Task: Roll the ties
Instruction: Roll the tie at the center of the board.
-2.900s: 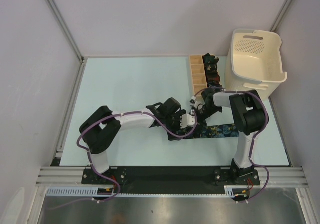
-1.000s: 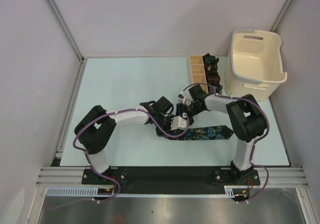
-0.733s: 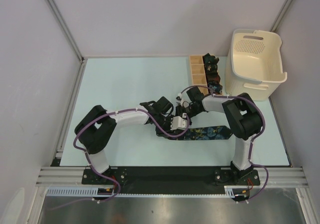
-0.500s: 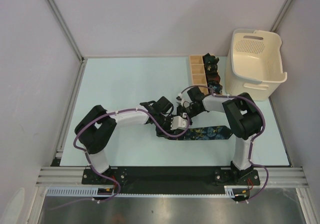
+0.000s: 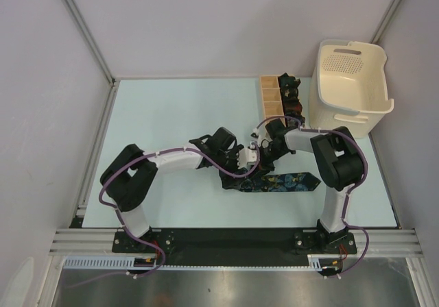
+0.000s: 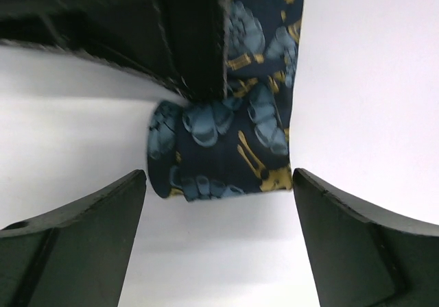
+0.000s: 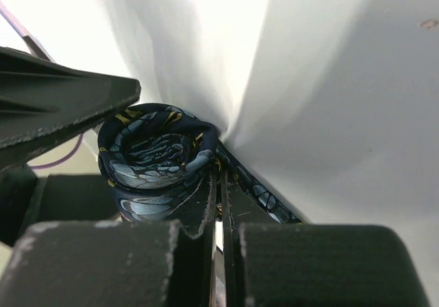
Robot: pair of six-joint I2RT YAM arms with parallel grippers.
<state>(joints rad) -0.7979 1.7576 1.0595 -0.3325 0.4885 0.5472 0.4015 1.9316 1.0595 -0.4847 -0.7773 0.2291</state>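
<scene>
The navy floral tie [image 5: 291, 181] lies flat at the table's front centre, pointed end to the right. Its left end is wound into a coil [image 5: 248, 179]. In the right wrist view the coil [image 7: 154, 155] sits just left of my right gripper [image 7: 221, 183], which is shut on the tie's fabric beside it. In the left wrist view my left gripper [image 6: 218, 177] is open, with its fingers either side of the coil [image 6: 219, 142] and not touching it. Both grippers meet over the coil in the top view, the left gripper [image 5: 236, 166] and the right gripper [image 5: 260, 157]. Small dark coiled ties [image 5: 291, 96] sit in the box.
A tan wooden divided box [image 5: 271, 100] stands behind the grippers at the back right. A cream plastic basket [image 5: 350, 81] stands to its right. Purple cables loop along both arms. Grey walls and a metal frame bound the table.
Since 2.9 s ago both grippers moved left along the tie and the coil grew. In the last half second both wrists shifted slightly back and right.
</scene>
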